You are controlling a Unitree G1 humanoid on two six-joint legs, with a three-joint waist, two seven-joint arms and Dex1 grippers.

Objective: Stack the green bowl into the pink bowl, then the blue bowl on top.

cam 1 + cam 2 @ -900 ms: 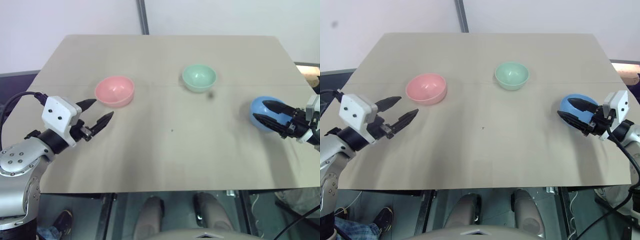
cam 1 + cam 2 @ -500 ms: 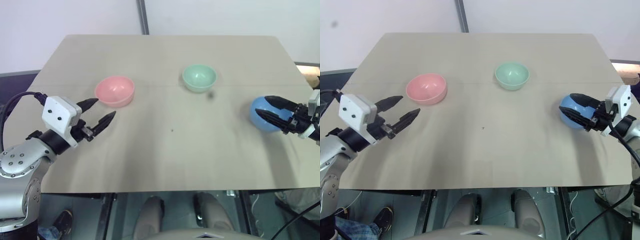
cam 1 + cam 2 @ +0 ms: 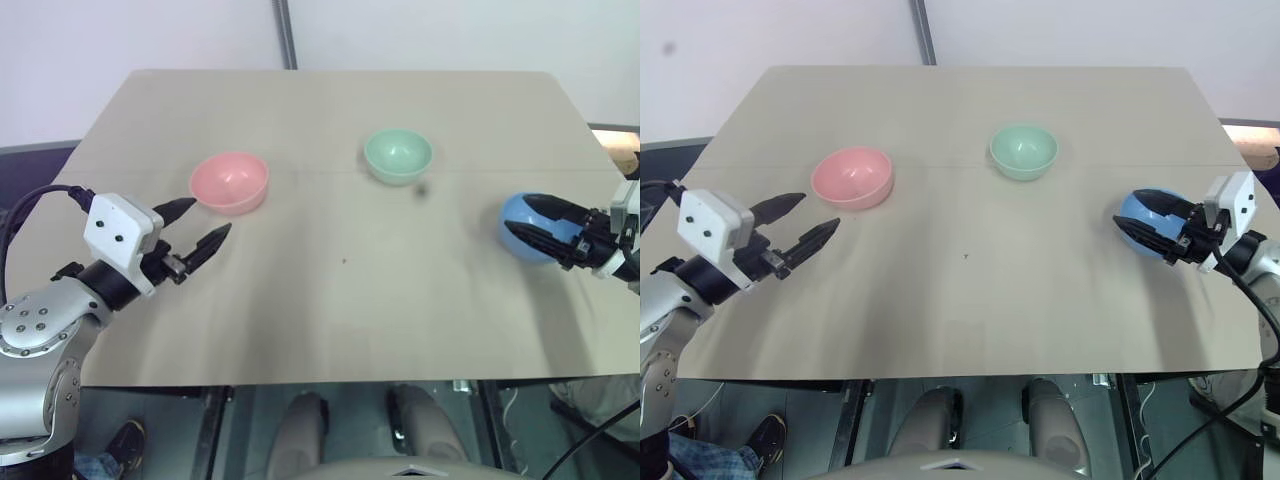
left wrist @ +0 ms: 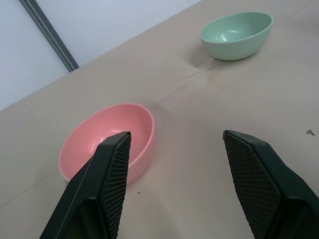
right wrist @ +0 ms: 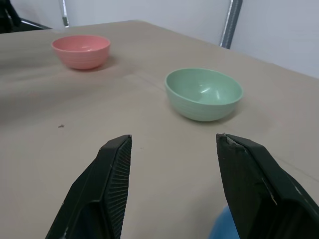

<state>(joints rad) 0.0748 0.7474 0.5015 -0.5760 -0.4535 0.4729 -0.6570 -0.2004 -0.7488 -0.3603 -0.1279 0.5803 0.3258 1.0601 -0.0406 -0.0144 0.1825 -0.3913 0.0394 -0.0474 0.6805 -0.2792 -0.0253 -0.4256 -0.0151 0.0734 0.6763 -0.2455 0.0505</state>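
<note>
Tan tabletop [image 3: 340, 300] bearing 3 plain bowls of equal size, all upright and well apart, none nested in another. The pink bowl [image 3: 229, 182] sits toward the robot's left, the green bowl [image 3: 398, 155] lies farther back near the middle, and the blue bowl [image 3: 532, 228] rests near the table's right edge. A faint seam crosses the tabletop by the pink and green bowls, and a small dark speck [image 3: 345, 262] marks the bare centre. The left gripper [image 3: 193, 226] hovers above the table just short of the pink bowl, pointing toward it, its 2 black fingers spread wide with nothing between them; in the left wrist view the pink bowl [image 4: 107, 140] appears behind the gripper's finger [image 4: 107, 186] and the green bowl [image 4: 236, 36] stands beyond, across the seam. The right gripper [image 3: 1145, 222] is at the blue bowl, its 2 fingers parted and overlapping the bowl's upper side, one finger above the far part of the rim and one nearer; whether the fingers touch the bowl cannot be told, and the bowl sits on the table. In the right wrist view the fingers [image 5: 107, 184] stand apart over bare tabletop, a sliver of the blue bowl [image 5: 224, 226] shows low between them, and the green bowl [image 5: 203, 93] and pink bowl [image 5: 80, 51] lie ahead.
</note>
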